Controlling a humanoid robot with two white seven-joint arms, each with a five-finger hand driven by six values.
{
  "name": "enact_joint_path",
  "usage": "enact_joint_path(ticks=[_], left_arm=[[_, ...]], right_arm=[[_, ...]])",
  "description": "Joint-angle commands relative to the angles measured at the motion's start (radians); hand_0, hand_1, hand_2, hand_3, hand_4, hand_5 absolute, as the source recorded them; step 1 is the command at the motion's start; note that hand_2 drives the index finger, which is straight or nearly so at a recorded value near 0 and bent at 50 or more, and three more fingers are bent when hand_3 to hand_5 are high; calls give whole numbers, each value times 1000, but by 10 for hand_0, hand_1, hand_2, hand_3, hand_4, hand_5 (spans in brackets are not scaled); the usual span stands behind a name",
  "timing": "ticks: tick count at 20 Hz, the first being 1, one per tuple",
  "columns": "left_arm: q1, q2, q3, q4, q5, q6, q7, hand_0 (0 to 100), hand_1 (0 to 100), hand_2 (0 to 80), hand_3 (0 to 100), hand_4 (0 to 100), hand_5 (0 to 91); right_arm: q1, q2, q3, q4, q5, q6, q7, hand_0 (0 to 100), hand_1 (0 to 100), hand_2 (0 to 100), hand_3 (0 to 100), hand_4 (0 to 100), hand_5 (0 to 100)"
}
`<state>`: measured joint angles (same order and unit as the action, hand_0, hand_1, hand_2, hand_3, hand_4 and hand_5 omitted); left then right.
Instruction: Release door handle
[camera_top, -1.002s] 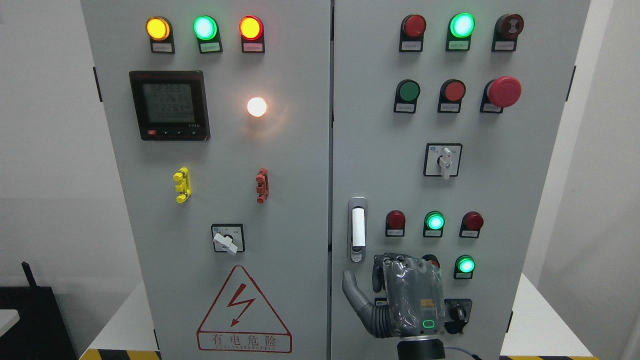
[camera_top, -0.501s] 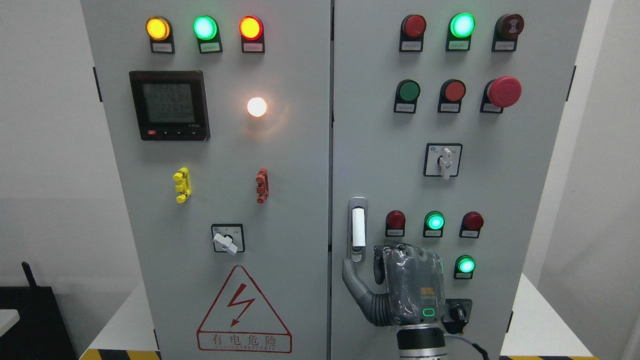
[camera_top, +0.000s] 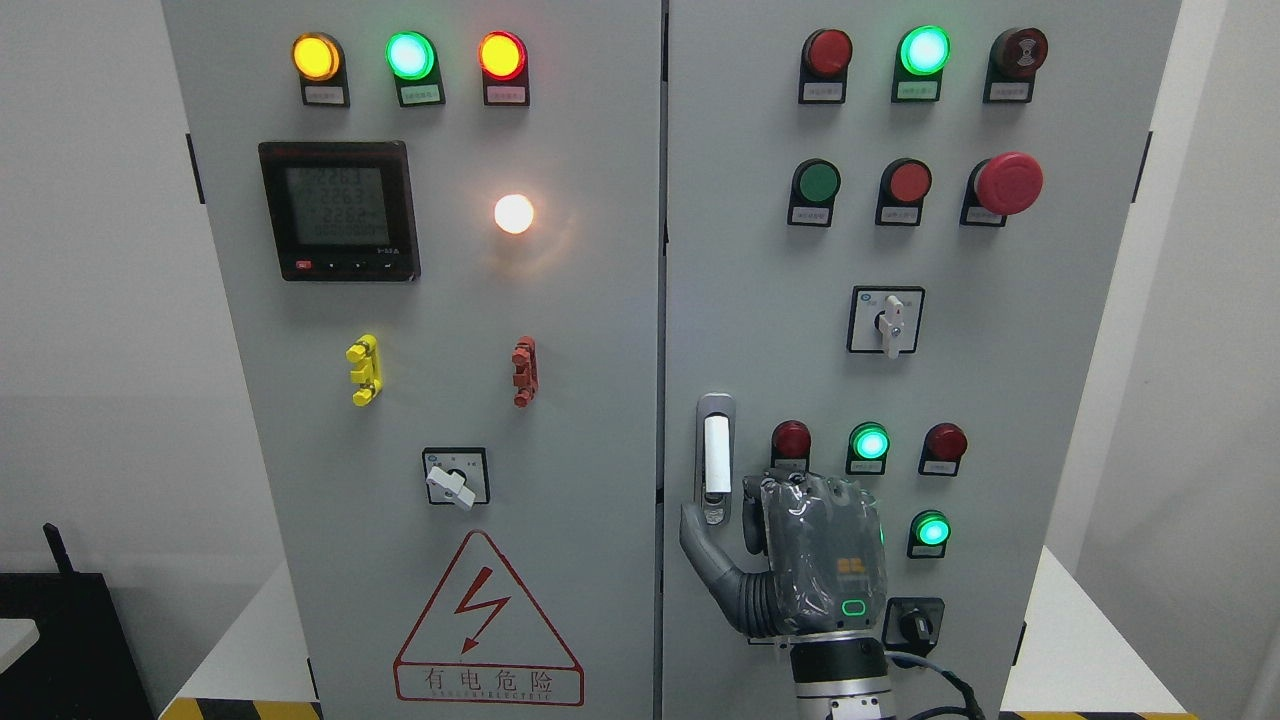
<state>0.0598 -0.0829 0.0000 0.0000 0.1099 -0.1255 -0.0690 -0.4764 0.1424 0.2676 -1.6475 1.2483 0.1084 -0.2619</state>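
The door handle (camera_top: 714, 450) is a grey recessed plate with a white upright lever, at the left edge of the right cabinet door (camera_top: 760, 300). My right hand (camera_top: 738, 506), grey with its back toward the camera, is raised against that door just below and right of the handle. Its thumb (camera_top: 694, 535) sticks out to the left, with the tip by the handle's lower end. The other fingers (camera_top: 800, 488) point toward the panel at the level of the handle's bottom. The hand is open and grasps nothing. The left hand is out of view.
Both cabinet doors are shut. Round the hand are a red lamp (camera_top: 790, 440), green lamps (camera_top: 869, 441) (camera_top: 932, 530), and a black key switch (camera_top: 913, 625). A rotary switch (camera_top: 886, 320) sits higher up. The left door (camera_top: 450, 300) carries a meter, lamps and a warning triangle.
My right hand has risen along the right door, from below the handle to level with its lower end. The thumb tip now lies beside the handle's bottom. More of the wrist shows.
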Motion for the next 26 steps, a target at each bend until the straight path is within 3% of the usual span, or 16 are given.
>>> enact_joint_path(ticks=[1,9,26], left_arm=[[0,0,-12,-15,1,0,0,120,389,0,0,0,0],[0,0,-12,-15,1,0,0,120,389,0,0,0,0],[0,0,-12,-15,-1,0,0,120,389,0,0,0,0]], right_arm=[[-17,0,1,14,2,1,3,318,329,1000,1000,1000,981],[-16,0,-2,15,2,16,3,337,408,1000,1000,1000,981],[-16,0,-8,14,0,16,1,431,385,1000,1000,1000,981]])
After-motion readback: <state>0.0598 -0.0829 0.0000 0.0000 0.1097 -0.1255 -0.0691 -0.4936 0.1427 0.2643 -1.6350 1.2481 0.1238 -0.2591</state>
